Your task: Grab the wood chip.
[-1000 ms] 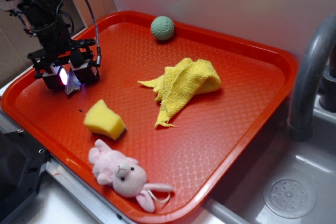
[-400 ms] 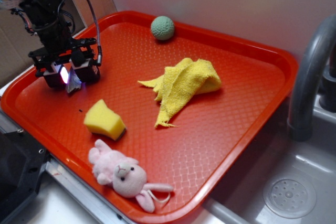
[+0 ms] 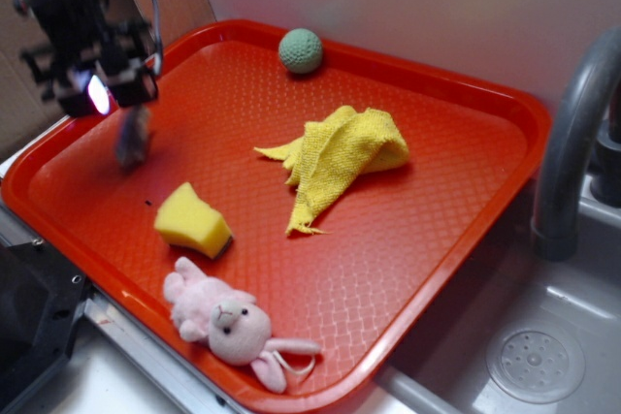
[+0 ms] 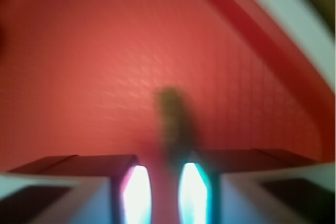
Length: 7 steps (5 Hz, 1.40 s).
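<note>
Fingers (image 4: pixel 137 195) narrowly parted, the wood chip (image 4: pixel 173 124) beyond them (both views blurred). Chip is on the red tray (image 3: pixel 408 269).

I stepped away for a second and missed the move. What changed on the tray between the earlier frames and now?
The gripper rose from low over the tray, and the wood chip is on the tray, blurred below its fingers. The yellow sponge, yellow cloth, green ball and pink bunny stayed put.
</note>
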Each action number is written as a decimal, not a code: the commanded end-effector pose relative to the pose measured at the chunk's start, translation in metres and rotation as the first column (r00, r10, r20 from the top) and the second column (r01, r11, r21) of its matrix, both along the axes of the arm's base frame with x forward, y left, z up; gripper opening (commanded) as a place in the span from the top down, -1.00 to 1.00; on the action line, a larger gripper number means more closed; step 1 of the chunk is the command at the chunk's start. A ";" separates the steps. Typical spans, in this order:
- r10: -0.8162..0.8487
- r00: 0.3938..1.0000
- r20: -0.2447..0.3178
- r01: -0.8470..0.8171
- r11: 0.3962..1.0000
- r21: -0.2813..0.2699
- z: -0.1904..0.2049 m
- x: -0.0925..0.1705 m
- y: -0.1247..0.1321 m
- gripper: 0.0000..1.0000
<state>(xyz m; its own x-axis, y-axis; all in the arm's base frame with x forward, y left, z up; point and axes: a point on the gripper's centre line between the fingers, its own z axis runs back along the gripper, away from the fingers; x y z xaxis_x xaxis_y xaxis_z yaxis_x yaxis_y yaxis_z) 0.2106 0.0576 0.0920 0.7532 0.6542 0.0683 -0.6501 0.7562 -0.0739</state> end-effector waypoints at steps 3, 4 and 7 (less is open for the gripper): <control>-0.185 0.978 0.101 0.190 0.981 -0.049 0.100 -0.008 -0.007 -1.00; -0.249 0.965 0.085 0.253 0.967 -0.038 0.062 -0.012 0.011 -1.00; -0.338 0.941 0.004 0.338 0.941 0.020 -0.021 -0.002 0.038 -1.00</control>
<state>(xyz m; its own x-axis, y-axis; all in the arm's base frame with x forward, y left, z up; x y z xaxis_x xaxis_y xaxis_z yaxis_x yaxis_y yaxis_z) 0.2165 0.0880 0.0561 0.9290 0.3678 0.0415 -0.3651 0.9290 -0.0599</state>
